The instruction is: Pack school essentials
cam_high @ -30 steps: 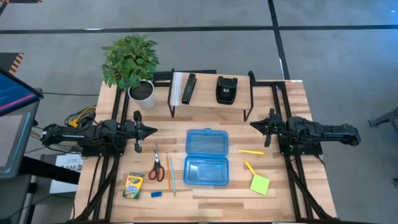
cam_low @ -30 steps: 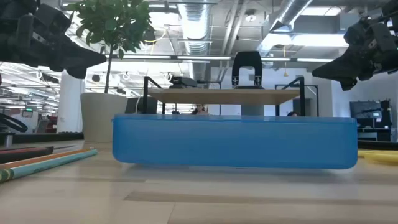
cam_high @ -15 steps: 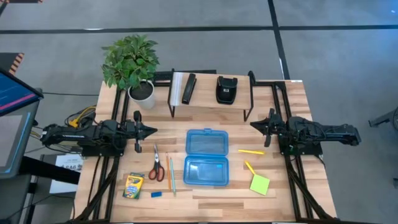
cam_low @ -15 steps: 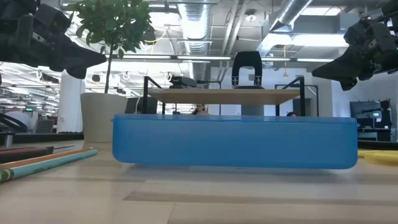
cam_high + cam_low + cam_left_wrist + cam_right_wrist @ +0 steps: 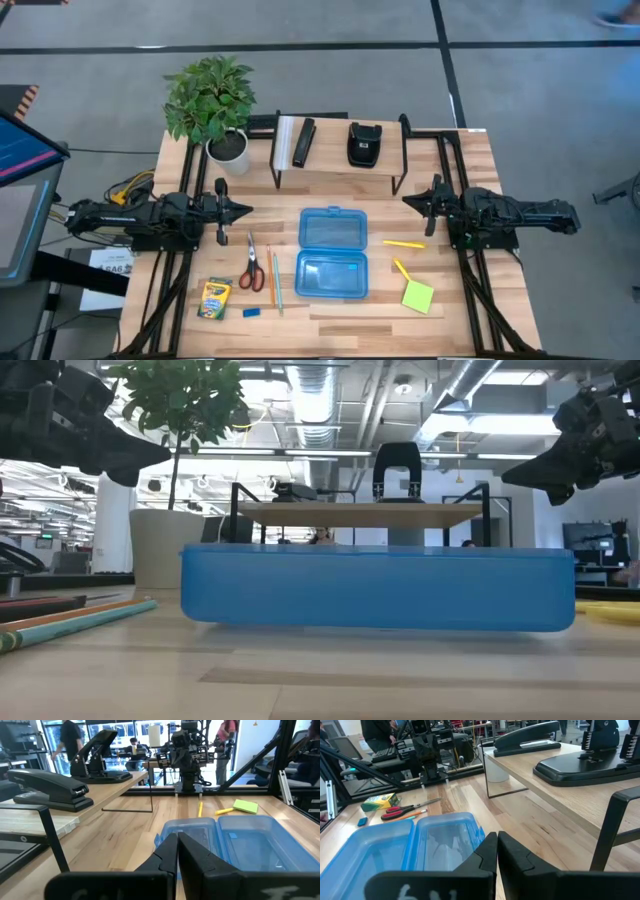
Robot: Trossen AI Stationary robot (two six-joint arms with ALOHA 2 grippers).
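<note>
Blue case [image 5: 332, 253] lies open at the middle of the worktop [image 5: 460, 180], both halves facing up; taken as the landmark.

Left gripper [image 5: 244, 210] is in the air off the case's left far corner, tips pointing toward it. Fingers [image 5: 176, 851] pressed together, nothing between them.

Right gripper [image 5: 408, 203] is off the case's right far corner, facing the left one. Fingers [image 5: 496, 849] nearly meeting, nothing held.

Left of the case: red-handled scissors [image 5: 250, 268], then two thin pencils [image 5: 274, 281] lying just beside the case's left edge, one orange, one green. Further left, the crayon box [image 5: 214, 298]; a small blue eraser [image 5: 251, 312] between the box and the pencils, nearer the front edge.

Right of the case: a yellow pencil [image 5: 403, 243] level with its hinge, a second yellow pencil [image 5: 401, 269] angled below it, and the lime sticky-note pad [image 5: 418, 296] toward the front.

Behind the case: a low shelf [image 5: 340, 165] carrying a black stapler [image 5: 303, 143] and a black hole punch [image 5: 362, 144]. Potted plant [image 5: 213, 103] beyond the case's far left corner.
</note>
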